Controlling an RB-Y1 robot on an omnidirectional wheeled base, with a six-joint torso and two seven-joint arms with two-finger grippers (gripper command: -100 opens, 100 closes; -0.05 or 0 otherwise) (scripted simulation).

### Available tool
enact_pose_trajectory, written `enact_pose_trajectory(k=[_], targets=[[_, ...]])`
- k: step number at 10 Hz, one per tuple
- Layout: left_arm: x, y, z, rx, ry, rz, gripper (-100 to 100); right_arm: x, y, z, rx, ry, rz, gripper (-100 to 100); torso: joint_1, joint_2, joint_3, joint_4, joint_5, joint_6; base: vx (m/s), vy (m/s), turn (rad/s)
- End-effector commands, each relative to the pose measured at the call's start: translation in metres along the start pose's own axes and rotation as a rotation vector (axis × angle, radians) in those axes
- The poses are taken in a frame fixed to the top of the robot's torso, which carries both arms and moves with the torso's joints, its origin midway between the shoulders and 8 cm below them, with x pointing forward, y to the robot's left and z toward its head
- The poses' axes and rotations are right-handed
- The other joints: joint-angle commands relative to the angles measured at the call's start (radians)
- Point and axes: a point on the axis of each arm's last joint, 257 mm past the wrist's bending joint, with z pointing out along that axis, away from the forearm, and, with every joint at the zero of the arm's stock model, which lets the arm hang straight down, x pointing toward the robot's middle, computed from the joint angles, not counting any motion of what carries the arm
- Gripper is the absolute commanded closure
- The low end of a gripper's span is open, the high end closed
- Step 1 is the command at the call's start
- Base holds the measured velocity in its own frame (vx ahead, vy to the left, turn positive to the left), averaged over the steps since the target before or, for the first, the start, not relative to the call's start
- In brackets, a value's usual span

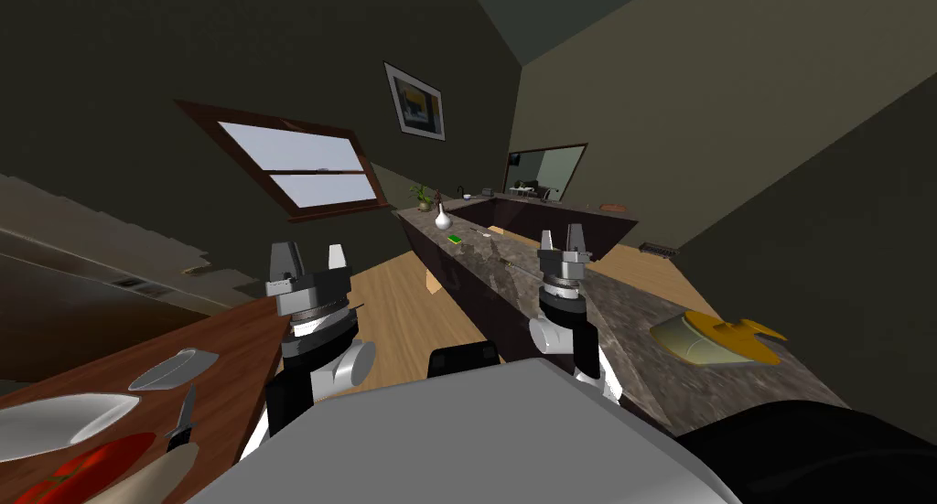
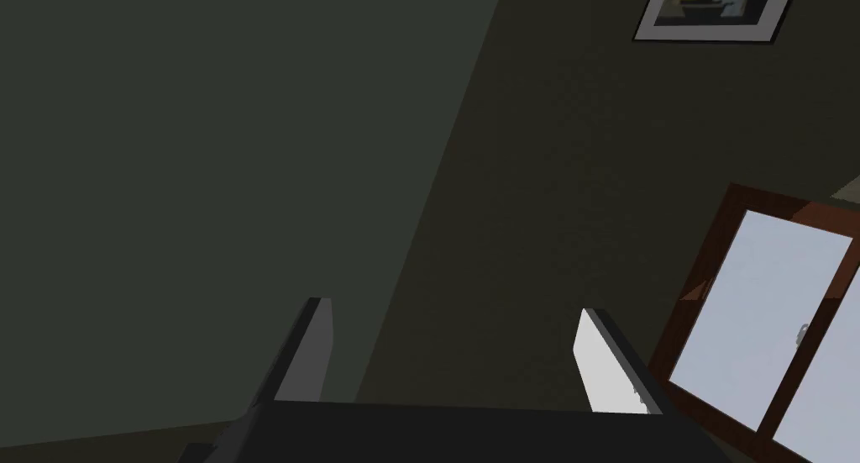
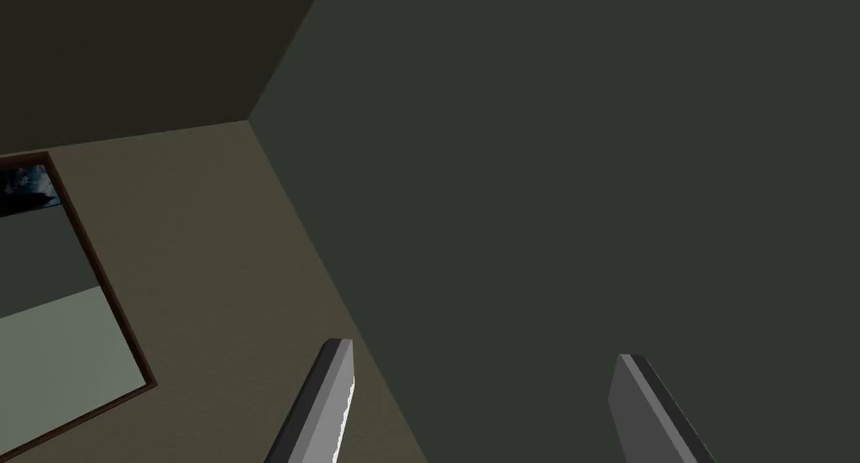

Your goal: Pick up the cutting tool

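Nearby, knife (image 1: 186, 414) beside plate (image 1: 64, 423), tomato (image 1: 87, 466)

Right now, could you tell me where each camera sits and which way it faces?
Head view: on my head, looking steeply down and forward; wooden table with the knife to my left, stone counter to my right; left gripper and right gripper raised, open.
Left wrist view: on the left hand, looking up past open fingers at wall and ceiling.
Right wrist view: on the right hand, facing the ceiling past open fingers.
Shared: head and wrist views both show the grippers.
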Motion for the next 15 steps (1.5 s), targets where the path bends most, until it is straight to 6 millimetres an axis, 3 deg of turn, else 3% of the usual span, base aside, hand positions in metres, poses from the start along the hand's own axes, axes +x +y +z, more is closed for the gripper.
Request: enact_pose_trajectory(k=[1, 6, 7, 9, 10, 12, 13, 15], targets=[[0.000, 0.000, 0.000, 0.000, 0.000, 0.000, 0, 0.000, -0.013, -0.009, 0.048, 0.045, -0.050, -100, 0.000, 0.000, 0.000, 0.000, 0.000, 0.000, 0.028, 0.012, 0.076], [0.000, 0.000, 0.000, 0.000, 0.000, 0.000, 0, -0.017, -0.065, -0.055, 0.250, 0.194, -0.271, -100, 0.002, -0.005, -0.003, -0.001, 0.001, 0.000, 0.067, 0.039, 0.096], [0.000, 0.000, 0.000, 0.000, 0.000, 0.000, 0, -0.018, -0.066, -0.058, 0.260, 0.194, -0.273, -100, 0.003, -0.005, -0.003, -0.001, 0.001, 0.000, 0.051, 0.026, 0.029], [0.000, 0.000, 0.000, 0.000, 0.000, 0.000, 0, -0.036, -0.088, -0.087, 0.369, 0.269, -0.393, -100, 0.002, -0.003, -0.002, -0.001, 0.001, 0.000, 0.057, 0.040, 0.119], [0.000, 0.000, 0.000, 0.000, 0.000, 0.000, 0, -0.036, -0.089, -0.088, 0.373, 0.274, -0.395, -100, 0.002, -0.004, -0.002, -0.001, 0.001, 0.000, 0.057, 0.027, 0.043], [0.000, 0.000, 0.000, 0.000, 0.000, 0.000, 0, -0.059, -0.108, -0.121, 0.482, 0.362, -0.523, -100, 0.002, -0.004, -0.002, -0.001, 0.001, 0.000, 0.077, 0.043, 0.116], [0.000, 0.000, 0.000, 0.000, 0.000, 0.000, 0, -0.060, -0.108, -0.124, 0.493, 0.366, -0.525, -100, 0.003, -0.005, -0.003, -0.001, 0.001, 0.000, 0.065, 0.023, 0.065], [0.000, 0.000, 0.000, 0.000, 0.000, 0.000, 0, -0.087, -0.123, -0.158, 0.601, 0.463, -0.654, -100, 0.001, -0.004, -0.002, -0.001, 0.000, 0.000, 0.079, 0.026, 0.152]])
